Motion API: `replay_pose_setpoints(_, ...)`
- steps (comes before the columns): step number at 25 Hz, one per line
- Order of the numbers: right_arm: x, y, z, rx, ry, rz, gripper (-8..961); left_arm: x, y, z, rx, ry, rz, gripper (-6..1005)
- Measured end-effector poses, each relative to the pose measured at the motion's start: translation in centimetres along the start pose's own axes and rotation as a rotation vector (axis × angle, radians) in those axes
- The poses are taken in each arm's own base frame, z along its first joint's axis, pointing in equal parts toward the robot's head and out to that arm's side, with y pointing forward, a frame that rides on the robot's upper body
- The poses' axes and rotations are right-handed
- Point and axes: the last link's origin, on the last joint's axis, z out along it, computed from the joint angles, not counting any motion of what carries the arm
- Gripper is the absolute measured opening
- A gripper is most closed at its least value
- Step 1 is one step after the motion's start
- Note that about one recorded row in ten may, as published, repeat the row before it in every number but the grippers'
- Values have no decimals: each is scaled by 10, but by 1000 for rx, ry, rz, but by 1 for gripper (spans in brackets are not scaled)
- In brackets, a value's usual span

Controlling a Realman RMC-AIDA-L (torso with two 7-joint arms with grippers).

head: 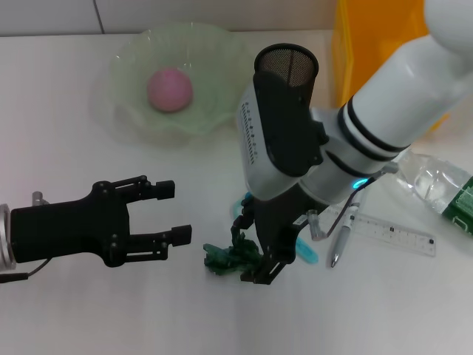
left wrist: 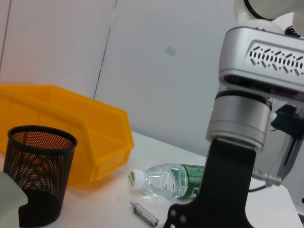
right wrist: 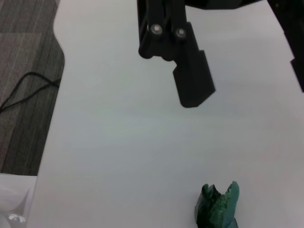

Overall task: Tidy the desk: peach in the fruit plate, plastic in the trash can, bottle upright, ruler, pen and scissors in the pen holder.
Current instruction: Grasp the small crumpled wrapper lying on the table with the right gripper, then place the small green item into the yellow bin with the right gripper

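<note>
Reaching down at centre of the white worktop (head: pixel 59 310), the right gripper (head: pixel 255 262) hangs over the crumpled green plastic (head: pixel 229 257), jaws spread, one finger each side of it, contact unclear. In the right wrist view the plastic (right wrist: pixel 217 205) lies on bare worktop beyond one black finger (right wrist: pixel 190 76), nothing grasped. Left gripper (head: pixel 174 214) sits at 9 o'clock of the plastic, near it, jaws released and empty, pointing toward it.

Peach (head: pixel 169 89) already lies in the pale green fruit plate (head: pixel 214 66) at 11 o'clock of the scene. Black mesh pen holder (head: pixel 287 63) stands upright at 12 o'clock, just beside the plate, partly behind the right arm. Orange trash can (head: pixel 369 52) at 1 o'clock, by the far edge; the left wrist view shows it as an open-fronted yellow bin (left wrist: pixel 71 128) right beside the holder (left wrist: pixel 38 175).

Bottle (head: pixel 436 185) lies on its side at 3 o'clock, green label, white cap. Clear ruler (head: pixel 392 233) flat at 4 o'clock of the gripper, pen (head: pixel 341 240) lying just beside it, tip toward the near edge. Teal scissors handles (head: pixel 307 251) peek out under the right gripper.

Room: plain white wall panels behind; grey carpet and a black cable (right wrist: pixel 23 90) off the worktop's edge.
</note>
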Motion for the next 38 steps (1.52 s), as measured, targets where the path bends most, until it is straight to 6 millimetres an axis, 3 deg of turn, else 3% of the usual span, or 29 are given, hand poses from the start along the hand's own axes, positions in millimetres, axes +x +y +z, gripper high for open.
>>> replay_pose_setpoints(4,-2,2,13,0,-3,-2,686,0,-1,1,1,-3,1,814)
replay_pose_setpoints(16,-2,0,24,39,-6,17,676,-2,0,2,4,-5,-3,814)
replay_pose_setpoints(24,-1,3,24,30,-4,18,443,-4,1,1,8,-4,-10,813)
replay_pose_setpoints(35,6,9,19,33,-42,46,28,-5,1,0,9,0,-18,811)
replay_pose_setpoints(38,9,10,12,31,-62,67,27,-5,1,-1,8,0,-17,811)
